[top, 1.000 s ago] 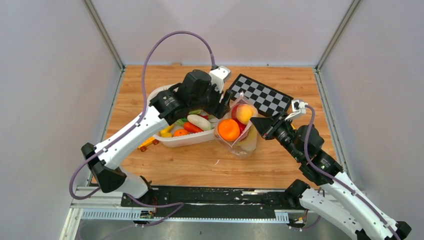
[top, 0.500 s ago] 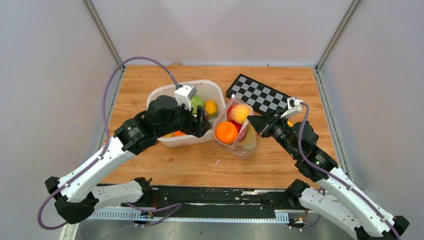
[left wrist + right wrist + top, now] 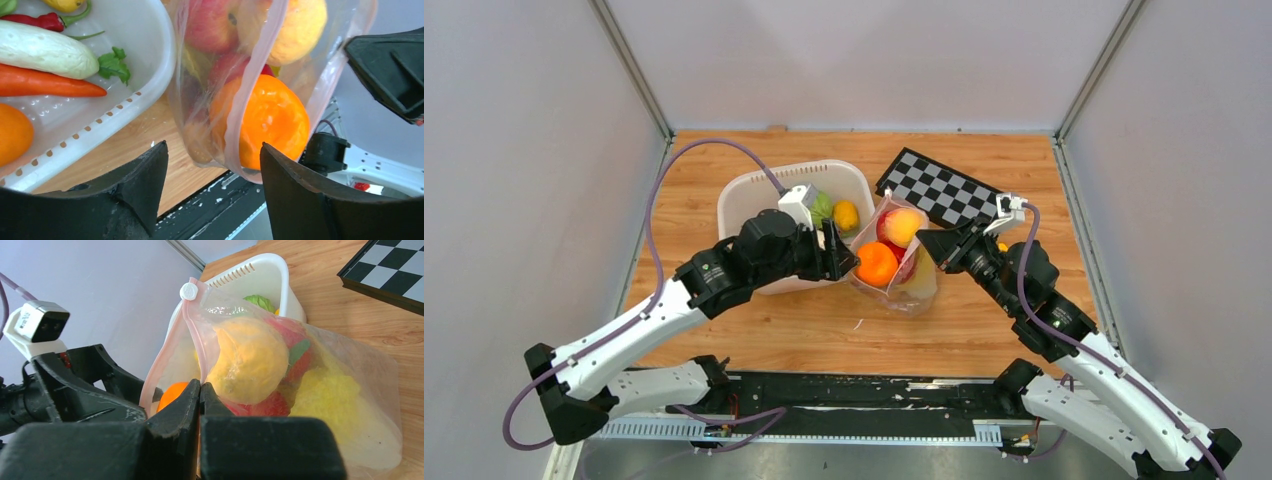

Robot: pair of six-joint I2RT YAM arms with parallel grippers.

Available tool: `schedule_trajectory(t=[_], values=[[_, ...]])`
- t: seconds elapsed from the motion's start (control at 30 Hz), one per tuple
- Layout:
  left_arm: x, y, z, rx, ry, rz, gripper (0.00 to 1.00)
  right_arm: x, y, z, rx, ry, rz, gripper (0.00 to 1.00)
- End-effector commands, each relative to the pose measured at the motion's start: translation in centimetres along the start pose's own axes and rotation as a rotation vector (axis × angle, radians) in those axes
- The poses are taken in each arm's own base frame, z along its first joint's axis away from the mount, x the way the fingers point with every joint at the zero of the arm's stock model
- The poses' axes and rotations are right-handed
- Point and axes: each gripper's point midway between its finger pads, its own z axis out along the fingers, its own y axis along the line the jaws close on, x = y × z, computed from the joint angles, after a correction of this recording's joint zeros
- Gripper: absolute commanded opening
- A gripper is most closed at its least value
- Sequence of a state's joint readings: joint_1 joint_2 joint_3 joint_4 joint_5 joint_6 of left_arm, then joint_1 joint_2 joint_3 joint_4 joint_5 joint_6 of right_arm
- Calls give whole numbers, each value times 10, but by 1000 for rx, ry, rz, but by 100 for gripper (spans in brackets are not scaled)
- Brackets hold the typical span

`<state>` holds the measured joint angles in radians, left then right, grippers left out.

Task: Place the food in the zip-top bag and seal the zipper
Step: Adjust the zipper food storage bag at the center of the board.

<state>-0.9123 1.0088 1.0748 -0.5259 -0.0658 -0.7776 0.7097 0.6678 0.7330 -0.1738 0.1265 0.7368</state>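
The zip-top bag (image 3: 906,275) stands between the basket and my right arm, bulging with food: an orange (image 3: 877,263), a peach-coloured fruit (image 3: 902,226) and red and yellow pieces. Its mouth gapes, with the pink zipper (image 3: 250,90) curving round the orange (image 3: 272,120). My right gripper (image 3: 200,387) is shut on the zipper strip at the bag's right edge (image 3: 927,243). My left gripper (image 3: 212,150) is open just left of the bag (image 3: 839,255), holding nothing. More food lies in the basket: a white cucumber (image 3: 45,50), a carrot (image 3: 50,85) and a red chilli (image 3: 40,20).
The white plastic basket (image 3: 754,195) sits left of the bag, partly under my left arm. A checkerboard (image 3: 944,187) lies behind the bag at the back right. The bag's white slider (image 3: 189,291) sits at the far end of the zipper.
My left arm has drawn back from over the basket and swung to the bag's left side, and its jaws have stayed about as wide open. The right gripper keeps its hold on the bag's edge.
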Motion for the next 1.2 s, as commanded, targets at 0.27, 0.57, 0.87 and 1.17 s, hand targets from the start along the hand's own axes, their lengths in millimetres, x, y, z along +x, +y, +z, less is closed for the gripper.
schedule_trajectory(t=[0.27,0.57,0.87,1.17], values=[[-10,-16,17,41,-36,3,14,-10,9,-1,-34,-34,5,0],[-65,-63,-3,145,-100,208,0,-17,58,-28,-302,-15,-201,0],[-56,-84,15,267,151,425,0,-21,79,-61,-399,36,-312,0],[-32,-76,25,304,277,514,0,-18,68,-43,-349,-15,-99,0]])
